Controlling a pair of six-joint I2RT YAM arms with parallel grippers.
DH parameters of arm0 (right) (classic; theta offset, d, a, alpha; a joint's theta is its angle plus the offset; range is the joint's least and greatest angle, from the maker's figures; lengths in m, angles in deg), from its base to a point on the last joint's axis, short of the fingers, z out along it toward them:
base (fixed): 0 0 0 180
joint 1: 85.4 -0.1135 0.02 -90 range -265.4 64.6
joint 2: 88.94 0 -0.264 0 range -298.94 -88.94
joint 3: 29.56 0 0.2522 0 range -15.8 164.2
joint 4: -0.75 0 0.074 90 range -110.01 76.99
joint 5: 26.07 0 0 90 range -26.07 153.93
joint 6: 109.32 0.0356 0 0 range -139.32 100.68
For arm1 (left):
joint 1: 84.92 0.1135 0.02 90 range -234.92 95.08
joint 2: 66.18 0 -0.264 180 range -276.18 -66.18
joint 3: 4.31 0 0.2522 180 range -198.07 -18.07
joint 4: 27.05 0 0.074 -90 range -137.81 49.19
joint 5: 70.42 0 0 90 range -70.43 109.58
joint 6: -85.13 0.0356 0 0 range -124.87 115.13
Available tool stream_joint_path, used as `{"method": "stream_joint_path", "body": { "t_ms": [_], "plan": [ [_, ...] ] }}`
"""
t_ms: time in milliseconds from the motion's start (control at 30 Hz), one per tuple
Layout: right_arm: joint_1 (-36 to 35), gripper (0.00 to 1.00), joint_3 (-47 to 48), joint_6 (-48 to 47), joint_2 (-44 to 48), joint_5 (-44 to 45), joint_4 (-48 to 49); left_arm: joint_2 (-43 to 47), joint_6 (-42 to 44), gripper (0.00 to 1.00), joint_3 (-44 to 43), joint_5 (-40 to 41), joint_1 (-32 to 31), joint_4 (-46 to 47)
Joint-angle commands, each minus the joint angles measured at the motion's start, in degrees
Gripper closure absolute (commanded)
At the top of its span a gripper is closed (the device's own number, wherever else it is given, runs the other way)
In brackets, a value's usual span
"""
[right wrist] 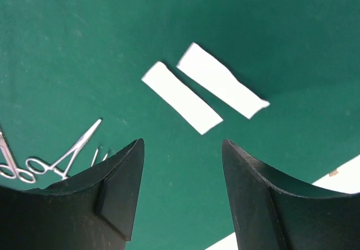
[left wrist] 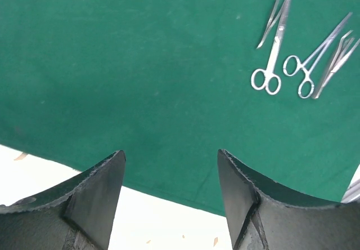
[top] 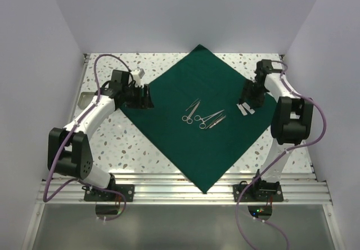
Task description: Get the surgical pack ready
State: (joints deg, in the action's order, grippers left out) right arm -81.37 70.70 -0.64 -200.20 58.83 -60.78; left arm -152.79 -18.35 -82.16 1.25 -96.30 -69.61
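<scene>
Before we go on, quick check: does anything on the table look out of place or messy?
Nothing spilled or damaged. One oddity: the green drape lies cornerwise, and its near corner hangs past the table onto the metal rails. The instruments and gauze strips lie flat on it.

Enclosure: plain white walls (top: 185, 13) on three sides; white speckled tabletop (top: 140, 148); aluminium rail frame (top: 157, 185) along near edge; even light.
</scene>
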Motion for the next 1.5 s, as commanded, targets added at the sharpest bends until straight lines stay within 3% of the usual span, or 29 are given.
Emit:
{"method": "stream_joint_path", "body": {
  "t_ms": [0, 167, 567, 1467],
  "plan": [
    [-3.23, 0.39, 2.62, -3.99, -0.44, 4.91, 0.22, 0.83, 0.20, 0.30, -1.29, -1.81, -0.75, 2.44],
    [-9.30, 0.45, 4.64, -7.34, -2.55, 16.07, -1.19, 0.39, -0.50, 0.31, -1.73, -1.54, -0.93, 1.81],
    [-14.23, 0.57, 8.42, -9.80, -8.27, 27.95, -1.71, 1.09, -0.33, 0.31, -0.59, -1.36, -1.72, 1.02],
    [-15.02, 0.73, 5.79, -10.68, -11.34, 28.13, 0.04, 3.55, 1.70, 0.31, 2.75, -1.10, -1.72, 0.67]
  ]
}}
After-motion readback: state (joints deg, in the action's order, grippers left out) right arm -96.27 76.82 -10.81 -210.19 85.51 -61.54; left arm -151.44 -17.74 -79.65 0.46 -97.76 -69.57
